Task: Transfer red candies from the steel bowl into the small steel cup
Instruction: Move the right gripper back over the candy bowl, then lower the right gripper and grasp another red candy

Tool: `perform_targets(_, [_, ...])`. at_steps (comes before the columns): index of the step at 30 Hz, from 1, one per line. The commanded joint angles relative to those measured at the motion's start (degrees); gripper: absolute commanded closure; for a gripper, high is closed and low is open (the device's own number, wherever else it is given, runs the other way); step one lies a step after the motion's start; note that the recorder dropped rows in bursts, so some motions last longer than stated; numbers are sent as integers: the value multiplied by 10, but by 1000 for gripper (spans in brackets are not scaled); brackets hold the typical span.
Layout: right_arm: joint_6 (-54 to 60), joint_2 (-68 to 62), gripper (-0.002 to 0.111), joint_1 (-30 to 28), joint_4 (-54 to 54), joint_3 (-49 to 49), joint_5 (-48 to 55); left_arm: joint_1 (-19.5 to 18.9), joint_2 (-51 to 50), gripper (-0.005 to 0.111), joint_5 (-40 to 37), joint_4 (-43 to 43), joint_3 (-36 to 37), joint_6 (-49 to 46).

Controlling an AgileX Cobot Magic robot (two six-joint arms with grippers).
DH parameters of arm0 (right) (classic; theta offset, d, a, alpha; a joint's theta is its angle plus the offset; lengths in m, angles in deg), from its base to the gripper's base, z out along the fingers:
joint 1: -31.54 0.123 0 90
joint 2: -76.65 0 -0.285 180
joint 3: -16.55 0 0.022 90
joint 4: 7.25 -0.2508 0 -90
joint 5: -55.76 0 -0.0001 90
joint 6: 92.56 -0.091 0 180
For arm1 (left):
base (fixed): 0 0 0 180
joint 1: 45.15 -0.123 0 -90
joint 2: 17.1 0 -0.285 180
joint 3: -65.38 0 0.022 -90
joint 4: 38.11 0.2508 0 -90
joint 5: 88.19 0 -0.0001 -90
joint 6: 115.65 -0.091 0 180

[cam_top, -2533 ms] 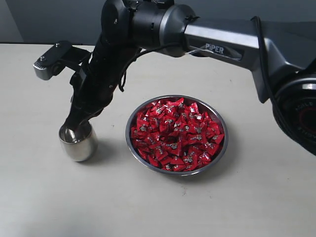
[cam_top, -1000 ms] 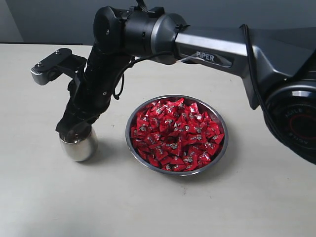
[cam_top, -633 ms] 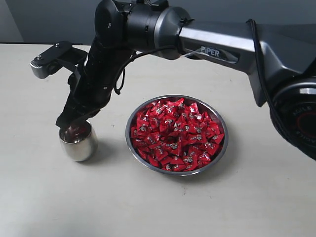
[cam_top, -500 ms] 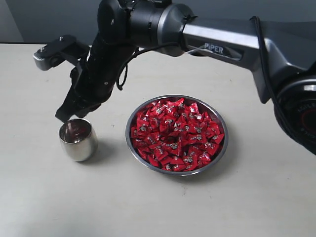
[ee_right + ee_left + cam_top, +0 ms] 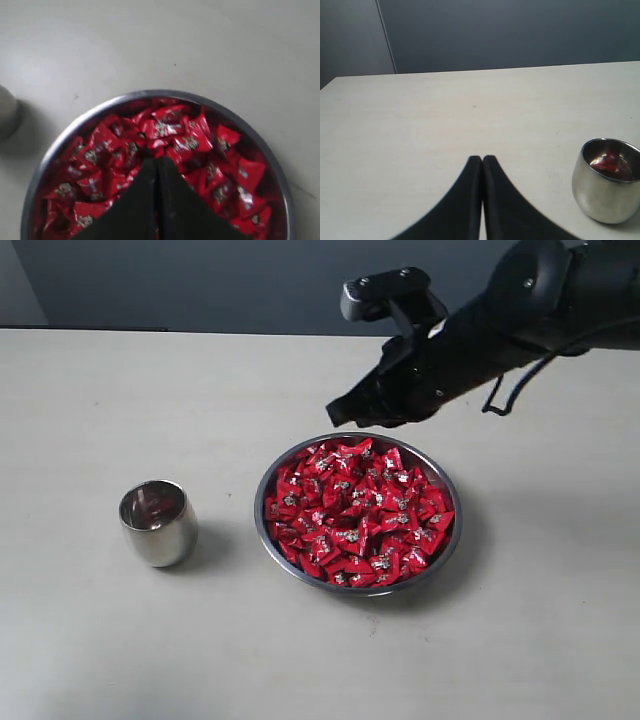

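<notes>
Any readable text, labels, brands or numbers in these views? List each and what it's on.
No readable text in any view.
Candies: silvery marks on the red wrappers, too small and blurred to read.
Cup, bowl, arm: no lettering shows.

You get soft, even light on table (image 5: 90, 640), bright enough. Far wall (image 5: 200, 280) dark. Shadows pale, fall right of small steel cup (image 5: 157, 523) and steel bowl (image 5: 357, 591), so light comes from left. Tiny shiny spots on red candies (image 5: 350, 510), no hard glare. Your right wrist view fuzzy, candies smeared, cup just grey blur. Your left wrist view sharper, cup rim glints.
</notes>
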State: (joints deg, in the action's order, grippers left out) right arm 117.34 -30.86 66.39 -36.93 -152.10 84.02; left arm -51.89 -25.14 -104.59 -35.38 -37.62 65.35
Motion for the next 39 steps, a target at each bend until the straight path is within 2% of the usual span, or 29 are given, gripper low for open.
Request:
perform_targets(1, [4,26,109,-24,-10,67,-6,0,3,106,1,-2,2,1])
perform_targets(6, [1,22,109,-24,-10,112,-17,0,3,106,1,-2,2,1])
perform_targets(11, [-6,22,109,-24,33,109,-28,0,3,106,1,-2,2,1])
perform_targets(16, [-134,-12,109,-24,181,14,118,0,3,106,1,-2,2,1])
perform_targets(19, [-154,-24,109,-24,239,-31,161,0,3,106,1,-2,2,1])
perform_targets(27, [-155,-90,109,-22,238,-74,224,0,3,106,1,-2,2,1])
perform_targets(39, [-139,-98,109,-22,173,-74,195,0,3,106,1,-2,2,1])
